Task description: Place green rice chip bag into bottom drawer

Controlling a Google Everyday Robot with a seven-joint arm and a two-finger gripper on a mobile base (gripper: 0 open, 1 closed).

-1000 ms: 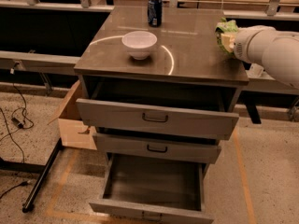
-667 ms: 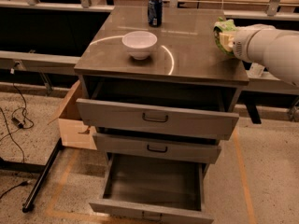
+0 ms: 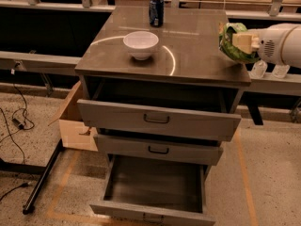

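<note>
The green rice chip bag (image 3: 229, 45) is at the right edge of the grey cabinet top (image 3: 197, 55), crumpled against my gripper (image 3: 241, 42). The gripper comes in from the right on a white arm (image 3: 280, 44) and is shut on the bag. The bottom drawer (image 3: 155, 185) is pulled wide open below, a deep grey box with nothing in it, well below and left of the gripper. The two upper drawers (image 3: 157, 119) stand pulled out a little.
A white bowl (image 3: 140, 44) and a blue soda can (image 3: 156, 11) stand on the cabinet top. A cardboard box (image 3: 70, 121) sits on the floor at the left beside a black stand leg (image 3: 44, 178). Cables (image 3: 14, 121) lie on the floor at far left.
The gripper and the green bag have moved toward the front right edge of the cabinet top, and the arm has pulled back to the right. Bowl, can and drawers have not moved.
</note>
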